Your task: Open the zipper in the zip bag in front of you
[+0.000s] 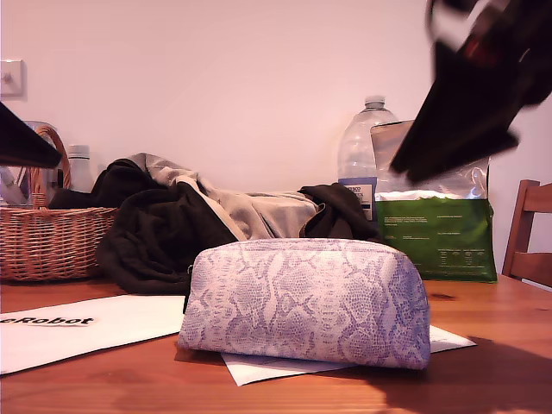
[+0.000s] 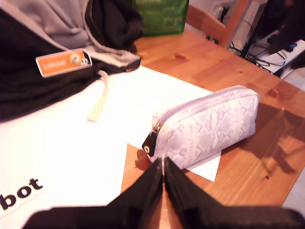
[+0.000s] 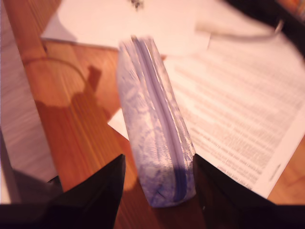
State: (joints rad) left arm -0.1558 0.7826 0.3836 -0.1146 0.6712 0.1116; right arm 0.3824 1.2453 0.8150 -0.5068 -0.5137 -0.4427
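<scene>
- Right now your second gripper hangs over one end of the zip bag, fingers spread wide with the pouch's end showing between them and nothing gripped.
- Your first gripper sits just short of the pouch's other end, its two fingers pressed together and empty, pointing toward the black tab pull.
- The zip bag lies on its long side near the desk's front edge, partly over a sheet of white paper; in the exterior view it fills the middle foreground.
- The zipper runs along the top ridge and looks fully closed, the tab pull parked at the end nearest your first gripper.
- Judging by this, you are at the approach step: neither gripper touches the pouch yet, and no opening has begun.
- Next, I'd say, close your second gripper on the pouch's end to anchor it, then part the first gripper's fingers, pinch the tab and draw it along the ridge toward the anchored end.
- Farther back, dark clothing is heaped across the desk, with a wicker basket toward the exterior view's left, and a green foil bag and water bottle toward its right.
</scene>
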